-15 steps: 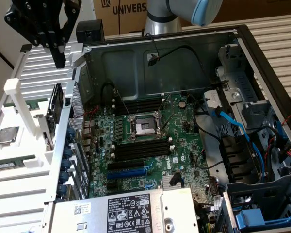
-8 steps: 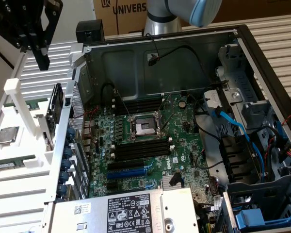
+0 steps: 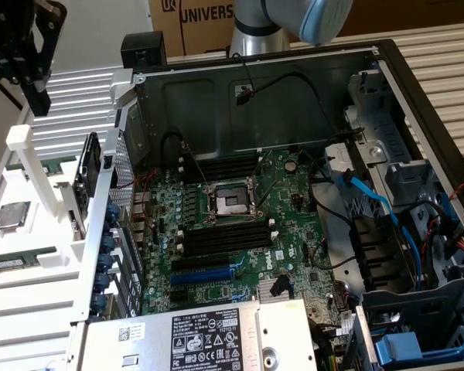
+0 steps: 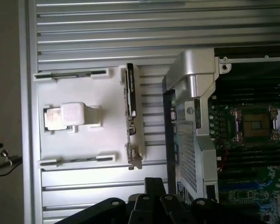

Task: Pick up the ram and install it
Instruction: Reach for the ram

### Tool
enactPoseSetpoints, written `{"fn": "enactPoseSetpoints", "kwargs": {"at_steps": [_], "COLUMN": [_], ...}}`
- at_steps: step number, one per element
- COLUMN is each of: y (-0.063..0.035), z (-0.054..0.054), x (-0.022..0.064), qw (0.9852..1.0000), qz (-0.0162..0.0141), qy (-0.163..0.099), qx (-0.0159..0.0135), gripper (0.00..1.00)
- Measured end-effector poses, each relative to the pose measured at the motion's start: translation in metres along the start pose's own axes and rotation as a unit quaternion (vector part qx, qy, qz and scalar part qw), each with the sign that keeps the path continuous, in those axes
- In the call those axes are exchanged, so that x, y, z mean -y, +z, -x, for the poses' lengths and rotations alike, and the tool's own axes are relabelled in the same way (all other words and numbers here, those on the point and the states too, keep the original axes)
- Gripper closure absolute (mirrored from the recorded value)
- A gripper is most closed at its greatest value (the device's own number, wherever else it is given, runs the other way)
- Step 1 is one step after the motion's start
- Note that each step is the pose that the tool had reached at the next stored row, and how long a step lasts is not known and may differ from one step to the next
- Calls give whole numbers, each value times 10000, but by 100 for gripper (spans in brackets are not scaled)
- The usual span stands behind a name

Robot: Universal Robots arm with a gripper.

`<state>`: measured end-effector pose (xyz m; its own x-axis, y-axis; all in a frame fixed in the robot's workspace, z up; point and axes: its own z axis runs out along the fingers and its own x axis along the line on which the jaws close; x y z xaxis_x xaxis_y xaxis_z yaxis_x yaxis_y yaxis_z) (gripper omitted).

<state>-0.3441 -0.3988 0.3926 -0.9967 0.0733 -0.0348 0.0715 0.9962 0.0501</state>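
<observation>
A ram stick (image 3: 20,260), green with a white label, lies in a groove of the white holder (image 3: 31,301) at the exterior view's left, beside the open computer case. In the wrist view this ram (image 4: 79,159) is seen edge-on in its groove. A second green stick (image 3: 56,164) sits in the groove farther back, also edge-on in the wrist view (image 4: 70,74). My black gripper (image 3: 35,100) hangs high above the holder's far end, shut and holding nothing. Its fingers (image 4: 153,186) look pressed together. The black memory slots (image 3: 224,236) on the motherboard stand unfilled.
A square silver processor chip (image 3: 11,215) rests in the holder between the two sticks, partly under a white block (image 4: 74,114). A black expansion card stands upright at the holder's edge next to the case wall (image 3: 124,201). Cables and a drive cage crowd the case's right side.
</observation>
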Motion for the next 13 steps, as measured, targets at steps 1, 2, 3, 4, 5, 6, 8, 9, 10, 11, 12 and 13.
{"fn": "enactPoseSetpoints", "kwargs": {"at_steps": [1, 2, 3, 4, 5, 6, 8, 9, 10, 11, 12, 13], "y": [-2, -5, -7, -9, -11, -12, 6, 12, 23, 25, 27, 26], "z": [-45, -137, -184, -228, -273, -413, -593, -633, -701, -761, -818, -841], "x": [3, 10, 13, 17, 20, 29, 1, -13, -48, -73, -93, -111], "qw": [10000, 10000, 10000, 10000, 10000, 10000, 10000, 10000, 10000, 10000, 9999, 9999], "qz": [0, 1, 0, 0, 0, 0, -34, -49, -77, -92, -103, -110], "qy": [-1, -1, -1, -1, 0, -1, -2, -3, -4, -6, -12, -24], "qx": [2, 4, 4, 4, 4, 4, 6, 8, 10, 7, 3, -29], "gripper": [90, 90, 90, 90, 90, 90, 90, 90, 90, 90, 90, 90]}}
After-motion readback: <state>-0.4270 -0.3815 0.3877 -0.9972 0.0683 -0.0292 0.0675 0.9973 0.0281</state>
